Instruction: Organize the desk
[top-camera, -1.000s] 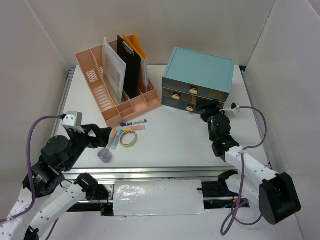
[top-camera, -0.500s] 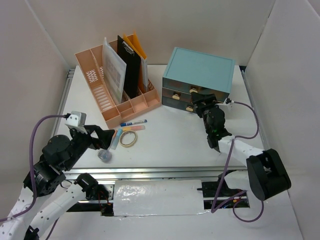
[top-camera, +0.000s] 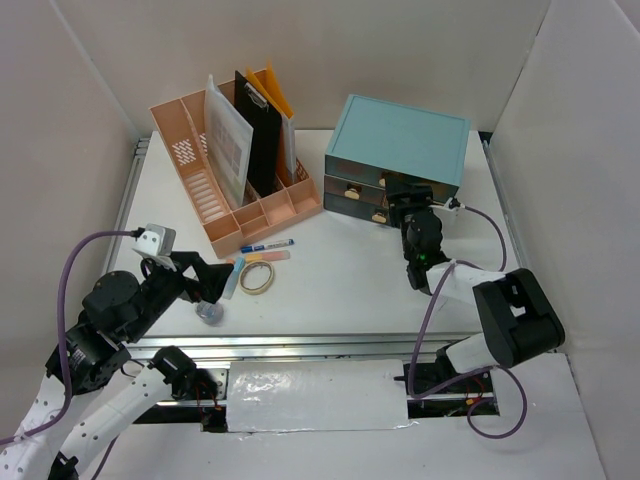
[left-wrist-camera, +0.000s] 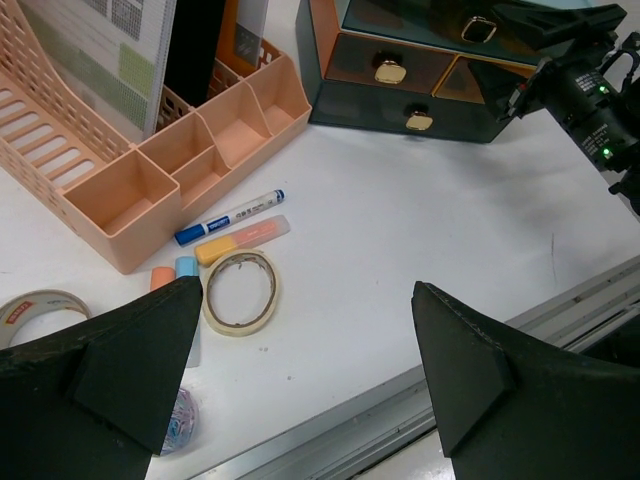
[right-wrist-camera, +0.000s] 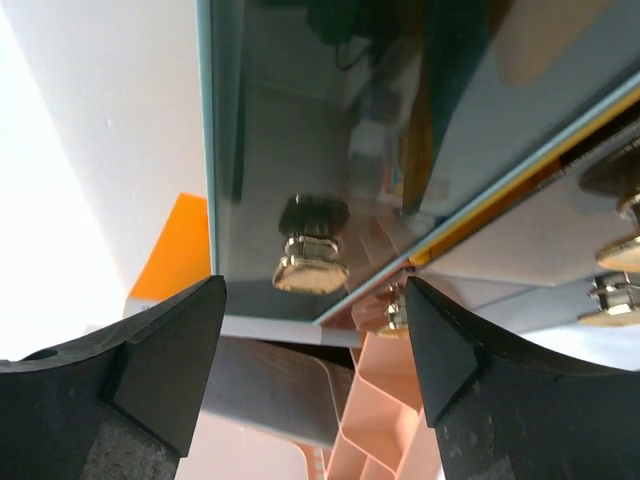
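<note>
The desk is a white tabletop with metal rails. On it near the front left lie a tape roll, a blue marker and an orange highlighter. My left gripper hovers open just left of them; its wrist view shows the tape roll ahead of the wide-spread left gripper, nothing held. My right gripper is at the front of the teal drawer cabinet. In its wrist view the right gripper stands open, a brass knob just ahead between its fingers, untouched.
A pink file organizer with folders and a black clipboard stands at the back left. A small clear container of clips lies by the front rail. A second tape roll lies at the far left. White panel walls enclose the desk.
The right arm has reached forward to the cabinet's drawer fronts and its jaws have narrowed a little. The left gripper has crept slightly right toward the tape roll.
</note>
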